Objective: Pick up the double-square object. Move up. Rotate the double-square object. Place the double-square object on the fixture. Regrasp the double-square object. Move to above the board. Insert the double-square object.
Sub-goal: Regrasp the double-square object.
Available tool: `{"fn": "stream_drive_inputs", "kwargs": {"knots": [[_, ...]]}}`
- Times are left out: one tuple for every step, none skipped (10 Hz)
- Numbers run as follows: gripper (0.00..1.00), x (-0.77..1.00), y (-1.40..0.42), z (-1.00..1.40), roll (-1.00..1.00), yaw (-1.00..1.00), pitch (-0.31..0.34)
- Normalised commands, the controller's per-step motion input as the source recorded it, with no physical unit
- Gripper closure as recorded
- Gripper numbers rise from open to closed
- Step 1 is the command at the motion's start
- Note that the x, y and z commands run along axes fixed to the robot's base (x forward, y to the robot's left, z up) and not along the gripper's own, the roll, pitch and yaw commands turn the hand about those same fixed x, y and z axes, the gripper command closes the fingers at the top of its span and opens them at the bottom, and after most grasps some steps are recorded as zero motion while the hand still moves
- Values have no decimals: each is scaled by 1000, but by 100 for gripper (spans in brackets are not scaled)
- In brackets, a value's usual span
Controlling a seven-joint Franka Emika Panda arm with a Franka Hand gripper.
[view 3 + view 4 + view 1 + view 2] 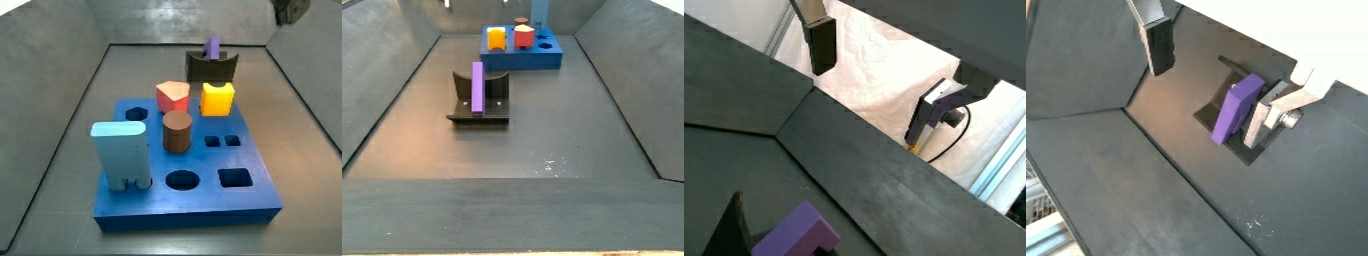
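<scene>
Purple double-square object [1237,108] is sitting upright in the fixture [478,105], below your gripper [1220,62]. Gripper is hanging open, empty, fingers well above the object for the regrasp.

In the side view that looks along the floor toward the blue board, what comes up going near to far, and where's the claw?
Bare floor → fixture holding the double-square object → board with its pegs. The claw shows in the wrist views, open, above the floor.
</scene>
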Motion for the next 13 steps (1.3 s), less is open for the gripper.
{"fn": "stream_drive_inputs", "kwargs": {"knots": [[0, 49, 61, -1000, 180, 128, -68], [0, 60, 53, -1000, 132, 92, -86], [0, 68, 51, -1000, 101, 66, -93], [0, 74, 49, -1000, 86, 51, -95], [0, 84, 44, -1000, 74, 16, -89], [0, 90, 41, -1000, 70, 7, -84], [0, 99, 36, -1000, 64, -11, -64], [0, 106, 29, -1000, 64, -17, -49], [0, 116, 23, -999, 65, -18, -25], [0, 113, 18, -908, 62, -15, -17], [0, 97, 11, -731, 62, -3, 0], [0, 85, 3, -599, 68, 8, 3], [0, 80, 0, -474, 68, 20, 6]]}}
